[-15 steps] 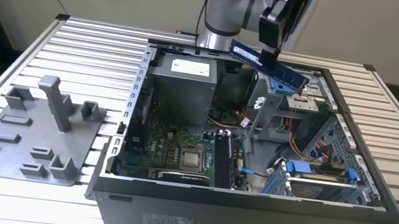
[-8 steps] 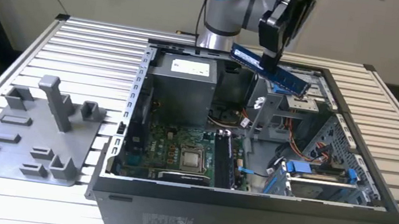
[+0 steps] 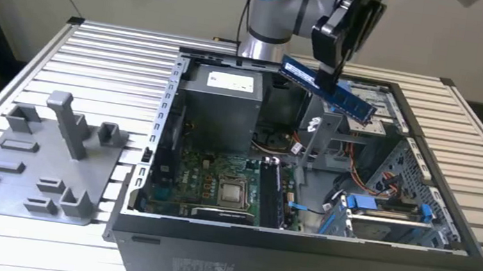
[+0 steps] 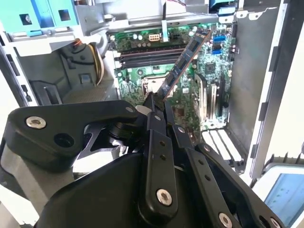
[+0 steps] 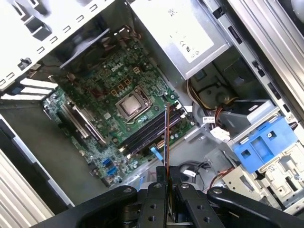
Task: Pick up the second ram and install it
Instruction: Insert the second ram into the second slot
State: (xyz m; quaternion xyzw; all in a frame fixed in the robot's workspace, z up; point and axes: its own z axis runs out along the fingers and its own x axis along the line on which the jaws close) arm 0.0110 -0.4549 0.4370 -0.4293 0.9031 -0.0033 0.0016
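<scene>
The computer case (image 3: 299, 269) is lying open on the counter (image 3: 112, 55), with the tray (image 3: 32, 167) sitting just beside it on the exterior view's left. Inside the case, the motherboard (image 3: 215, 188) is lying near and toward that left. The power supply (image 3: 225, 81) is sitting behind it at the far end, and the drive-bay clips (image 3: 386, 207) are sitting near, toward the exterior view's right. The hand (image 3: 333, 76) is hanging above the case's far part, clamping the second ram (image 3: 349, 102) well above the motherboard.

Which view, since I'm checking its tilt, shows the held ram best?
The exterior view: the second ram shows broadside, tilted, in the claw. The second wrist view foreshortens it; the first wrist view sees it edge-on.
</scene>
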